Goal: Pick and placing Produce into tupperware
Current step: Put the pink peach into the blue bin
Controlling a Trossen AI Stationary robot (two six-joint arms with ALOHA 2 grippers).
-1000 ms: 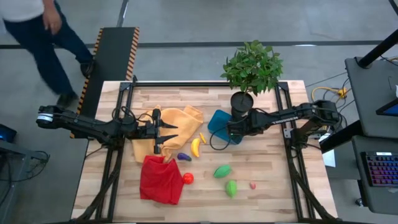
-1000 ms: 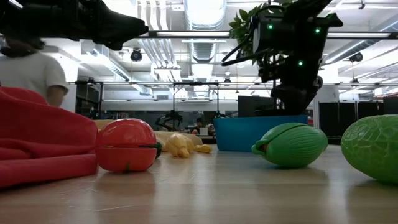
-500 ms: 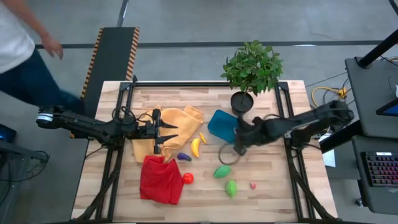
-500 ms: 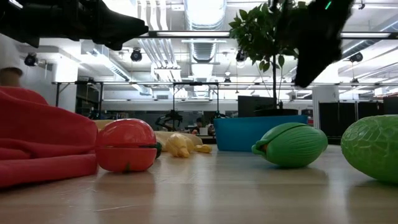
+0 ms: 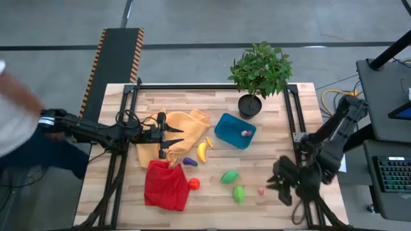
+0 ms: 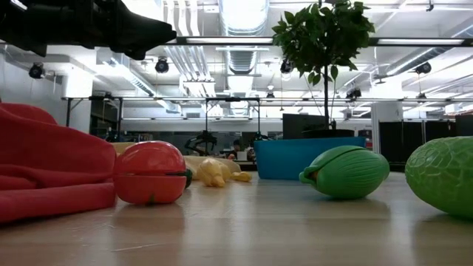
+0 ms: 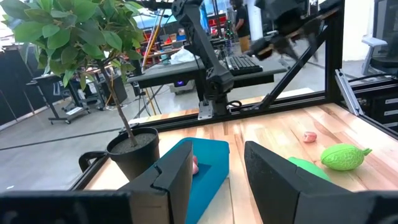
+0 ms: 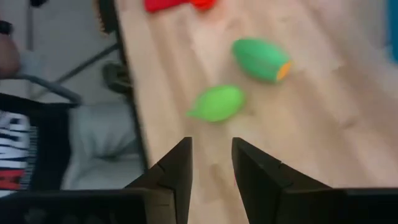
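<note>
The blue-teal tupperware (image 5: 232,130) sits on the table by the plant pot, with a tiny pink piece (image 5: 245,133) inside it. On the wood lie the yellow banana (image 5: 201,151), the purple piece (image 5: 189,162), the red round one (image 5: 193,184), two green ovals (image 5: 229,176) (image 5: 239,192) and another pink piece (image 5: 261,190). My left gripper (image 5: 172,138) hovers open over the yellow-orange cloth. My right gripper (image 5: 275,183) hangs open near the table's near right corner, beside the pink piece and touching nothing. Its wrist view looks down on both green ovals (image 8: 261,59) (image 8: 217,102).
A potted plant (image 5: 250,104) stands just behind the tupperware. A yellow-orange cloth (image 5: 186,122) and a red cloth (image 5: 166,185) lie on the left half. A black frame rail (image 5: 298,128) runs along the table's right side. A person moves past the left edge.
My right gripper has drawn away from over the tupperware, swinging toward the table's near right corner and out of the low view. A pink piece now shows inside the tupperware, where the arm covered it before. The person has walked along the table's left side.
</note>
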